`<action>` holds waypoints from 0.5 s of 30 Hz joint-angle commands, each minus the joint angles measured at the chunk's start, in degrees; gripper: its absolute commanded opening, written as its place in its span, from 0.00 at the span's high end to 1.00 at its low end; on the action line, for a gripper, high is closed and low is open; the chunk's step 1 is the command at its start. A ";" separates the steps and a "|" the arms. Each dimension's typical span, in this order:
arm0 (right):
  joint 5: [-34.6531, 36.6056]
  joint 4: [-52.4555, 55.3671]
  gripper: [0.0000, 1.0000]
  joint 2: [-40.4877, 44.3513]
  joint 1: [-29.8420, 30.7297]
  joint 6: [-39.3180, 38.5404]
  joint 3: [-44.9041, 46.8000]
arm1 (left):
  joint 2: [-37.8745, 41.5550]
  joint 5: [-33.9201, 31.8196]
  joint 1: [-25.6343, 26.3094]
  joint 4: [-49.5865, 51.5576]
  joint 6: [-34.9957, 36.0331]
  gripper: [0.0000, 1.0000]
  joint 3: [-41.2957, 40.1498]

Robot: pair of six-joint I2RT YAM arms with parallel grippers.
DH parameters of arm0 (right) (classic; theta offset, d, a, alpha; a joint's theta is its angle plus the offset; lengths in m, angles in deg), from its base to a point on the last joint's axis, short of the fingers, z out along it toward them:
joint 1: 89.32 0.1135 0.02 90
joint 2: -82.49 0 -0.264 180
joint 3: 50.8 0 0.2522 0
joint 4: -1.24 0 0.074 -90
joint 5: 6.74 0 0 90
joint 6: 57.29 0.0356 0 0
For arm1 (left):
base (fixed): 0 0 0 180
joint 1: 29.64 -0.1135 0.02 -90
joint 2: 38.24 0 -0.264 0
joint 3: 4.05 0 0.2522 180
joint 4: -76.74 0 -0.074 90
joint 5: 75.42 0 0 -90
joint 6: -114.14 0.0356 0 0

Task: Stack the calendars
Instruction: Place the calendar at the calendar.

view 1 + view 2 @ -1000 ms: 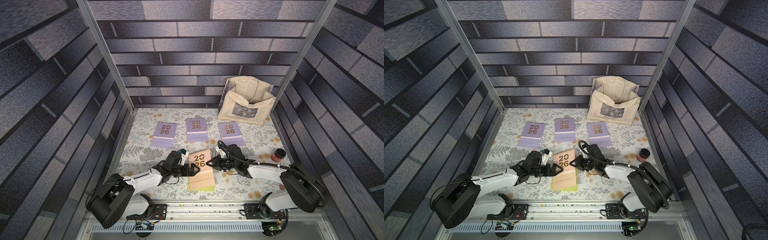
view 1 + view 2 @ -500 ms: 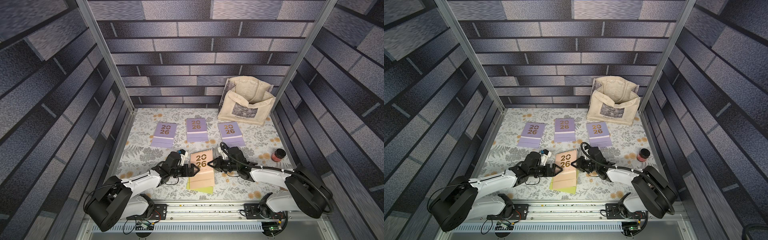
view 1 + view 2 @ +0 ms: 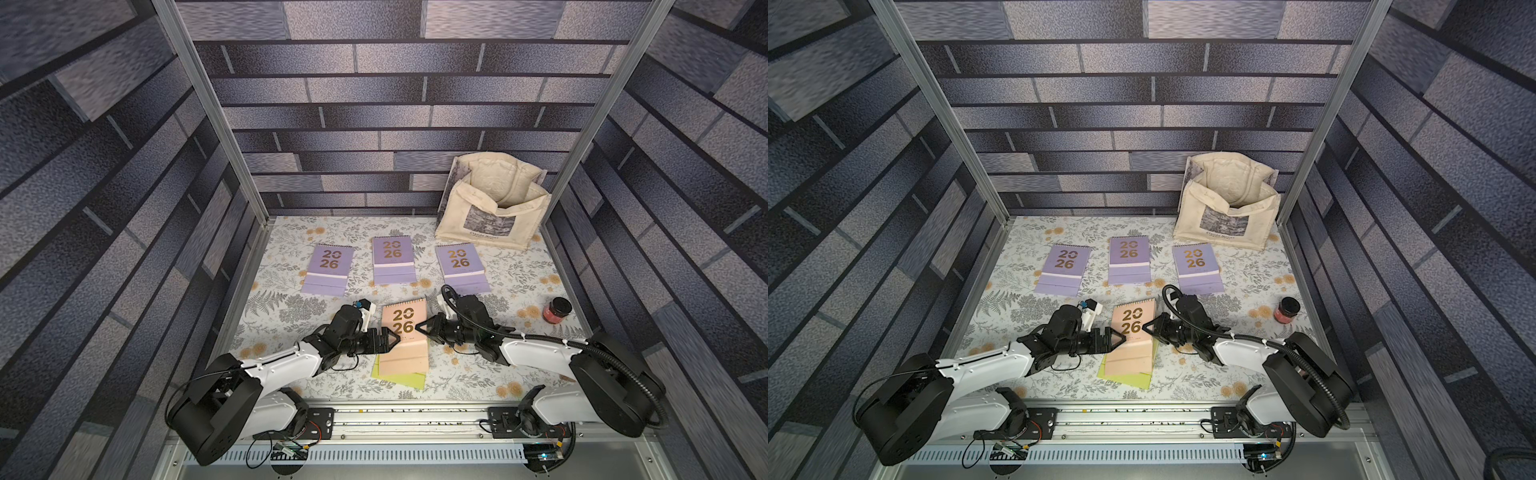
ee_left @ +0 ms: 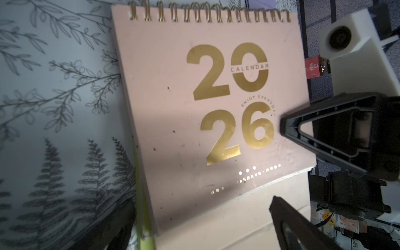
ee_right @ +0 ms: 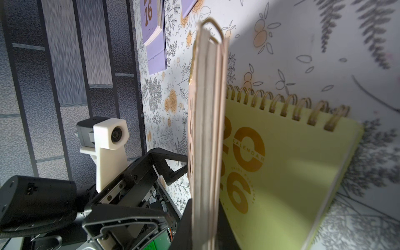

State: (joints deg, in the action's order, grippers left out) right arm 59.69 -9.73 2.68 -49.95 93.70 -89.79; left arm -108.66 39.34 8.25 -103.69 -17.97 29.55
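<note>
A peach calendar hangs over the yellow-green calendar, which lies flat on the floral table. My right gripper is shut on the peach calendar's right edge. The right wrist view shows that peach calendar edge-on, above the yellow-green cover. My left gripper stands open at the peach calendar's left edge. Three lavender calendars lie in a row behind.
A cream tote bag leans in the back right corner. A small red jar stands near the right wall. Patterned walls close in the table on three sides, and a metal rail runs along the front.
The right arm has shifted a little and the peach calendar has turned slightly over the yellow-green one. The left gripper stays open at its left edge.
</note>
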 commanded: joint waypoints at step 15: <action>10.83 10.02 1.00 15.62 0.43 0.59 0.26 | 5.76 0.13 -4.69 5.49 3.73 0.00 2.61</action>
State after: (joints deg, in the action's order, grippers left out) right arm 67.93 -0.79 15.83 -49.79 93.39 -90.19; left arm -104.11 38.35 4.73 -100.31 -16.81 29.88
